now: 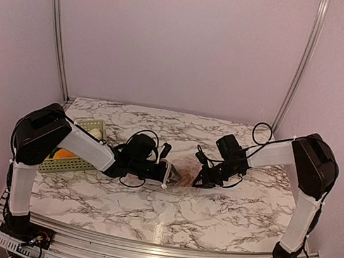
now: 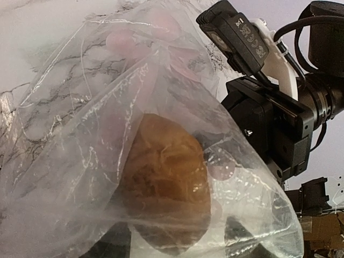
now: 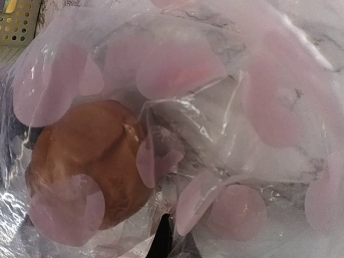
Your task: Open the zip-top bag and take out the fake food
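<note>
The zip-top bag (image 1: 184, 168), clear crinkly film with pink round prints, lies bunched at the table's middle between my two grippers. One brown piece of fake food (image 1: 185, 178) sits inside it. In the left wrist view the bag (image 2: 97, 107) drapes over the lens, and the brown piece (image 2: 166, 172) lies between the spread dark fingers of my left gripper (image 2: 177, 236), which is open. In the right wrist view the bag (image 3: 231, 123) fills the frame with the brown piece (image 3: 86, 156) at the left. My right gripper (image 3: 166, 236) is shut on a fold of film.
A pale green basket (image 1: 89, 127) stands at the left, beside the left arm, with a yellow-orange piece (image 1: 64, 154) in it; its corner (image 3: 19, 21) shows in the right wrist view. The right arm's wrist (image 2: 263, 123) stands close to the right of the bag.
</note>
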Controlling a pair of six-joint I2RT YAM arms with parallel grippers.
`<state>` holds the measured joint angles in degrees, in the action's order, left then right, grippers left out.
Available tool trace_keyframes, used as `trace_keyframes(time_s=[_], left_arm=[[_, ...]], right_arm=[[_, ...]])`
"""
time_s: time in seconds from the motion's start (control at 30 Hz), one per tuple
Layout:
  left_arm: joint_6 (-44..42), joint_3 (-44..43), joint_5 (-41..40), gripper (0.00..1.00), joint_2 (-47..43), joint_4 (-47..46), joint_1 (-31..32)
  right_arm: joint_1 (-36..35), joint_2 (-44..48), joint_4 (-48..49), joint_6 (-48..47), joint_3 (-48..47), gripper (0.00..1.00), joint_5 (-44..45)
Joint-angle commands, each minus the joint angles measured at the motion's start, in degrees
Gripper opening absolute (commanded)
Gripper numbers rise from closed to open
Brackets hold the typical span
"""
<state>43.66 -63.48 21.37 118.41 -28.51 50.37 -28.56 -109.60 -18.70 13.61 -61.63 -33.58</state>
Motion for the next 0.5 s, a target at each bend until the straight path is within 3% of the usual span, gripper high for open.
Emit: trace_keyframes(time_s=[0.0, 0.2, 0.33, 0.47], left_arm=[[-1.9, -4.1, 0.1, 0.64, 2.6, 4.7, 0.5], [-3.4, -9.4, -0.2, 0.69, 5.7, 9.7, 1.2], [-3.8, -10.5, -1.7, 0.56, 5.9, 13.0, 1.1], [-2.6, -5.9, -2.9, 0.41, 2.1, 10.5, 0.3]], right_arm=[[-2.1, -2.6, 0.5, -0.1, -0.2, 0.0, -0.1], [-3.4, -3.4, 0.8, -0.2, -2.2, 0.0, -2.4], [-3.5, -2.7, 0.8, 0.2, -2.1, 0.0, -2.1], [-2.6, -0.9, 1.4, 1.1, 0.0, 0.0, -1.5]])
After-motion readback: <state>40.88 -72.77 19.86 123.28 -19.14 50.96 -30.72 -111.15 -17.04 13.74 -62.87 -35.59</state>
